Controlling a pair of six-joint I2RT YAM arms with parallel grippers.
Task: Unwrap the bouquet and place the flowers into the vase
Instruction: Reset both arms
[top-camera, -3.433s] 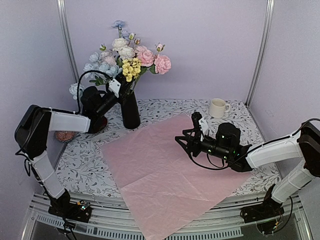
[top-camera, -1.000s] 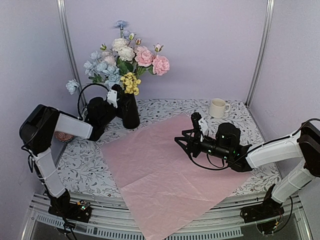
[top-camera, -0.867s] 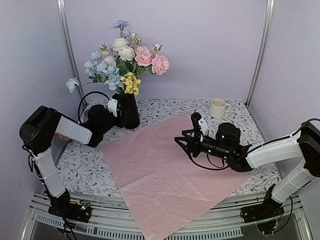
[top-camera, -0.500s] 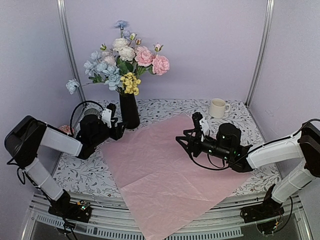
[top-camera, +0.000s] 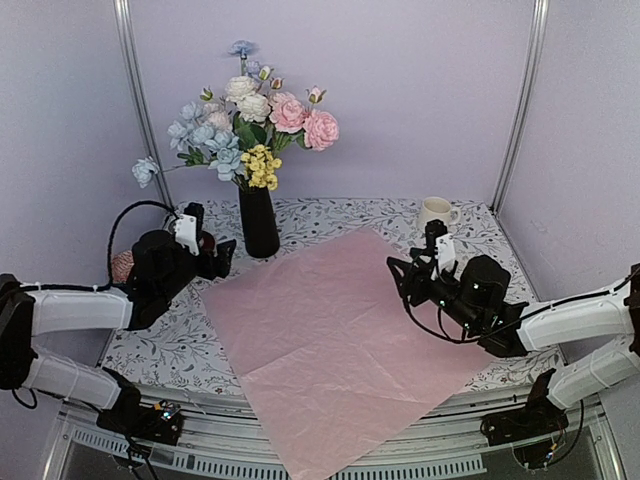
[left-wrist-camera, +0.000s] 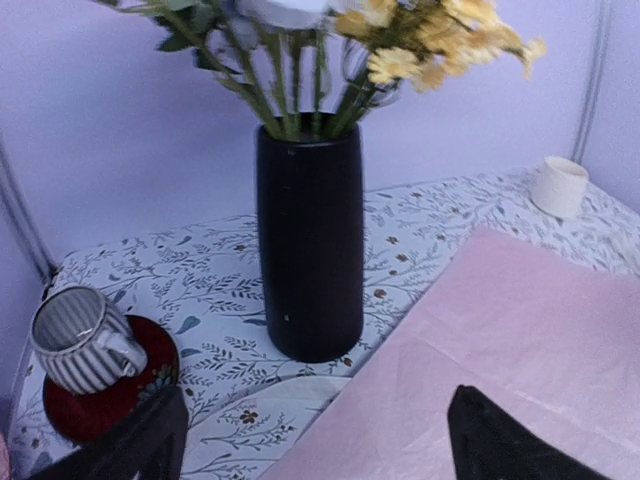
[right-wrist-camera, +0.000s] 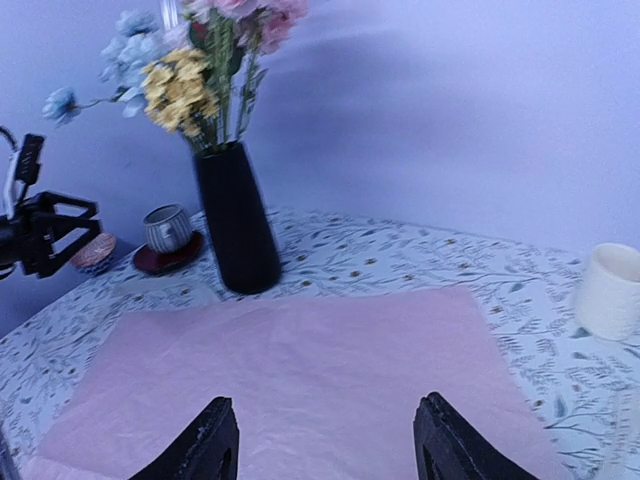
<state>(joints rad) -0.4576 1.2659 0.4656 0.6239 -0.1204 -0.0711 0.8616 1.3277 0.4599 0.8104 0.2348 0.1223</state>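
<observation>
We see the flowers standing in the black vase at upper left of the overhead view, the pink paper spread flat mid-frame, and the left gripper and right gripper both spread apart, empty.

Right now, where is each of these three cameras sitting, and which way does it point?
Top external: high behind the bases, looking down on the table; left arm and right arm show, flowers in the vase.
Left wrist: low on the left arm, facing the vase and striped cup; left jaws, open, at the bottom.
Right wrist: on the right arm, facing across the pink paper toward the vase; right jaws, open, below.
Shared: both wrist views catch the vase and white mug.
</observation>
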